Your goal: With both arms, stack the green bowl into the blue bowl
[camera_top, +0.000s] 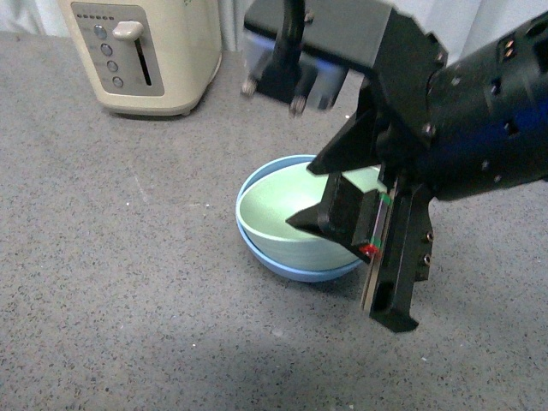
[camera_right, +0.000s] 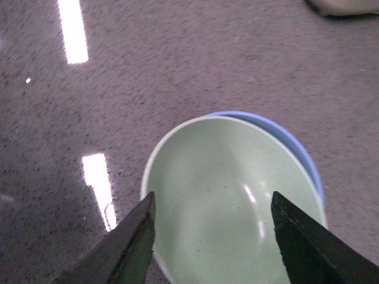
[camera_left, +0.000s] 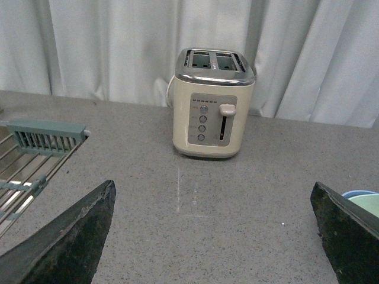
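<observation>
On a grey speckled counter (camera_top: 128, 282), the green bowl (camera_top: 282, 224) sits nested inside the blue bowl (camera_top: 295, 267), the blue one upright, the green one tilted with its right side raised; being round, neither has a long axis. The front view shows the right end effector (camera_top: 364, 257) above the bowls' right edge. Its wrist view adds that its jaws are spread wide on either side of the green bowl (camera_right: 231, 201), gripping nothing. Only the left wrist view shows the left end effector (camera_left: 219, 236), wide open and empty, facing a cream toaster (camera_left: 212, 110), white curtains (camera_left: 106, 47) and a wire rack (camera_left: 29, 160).
</observation>
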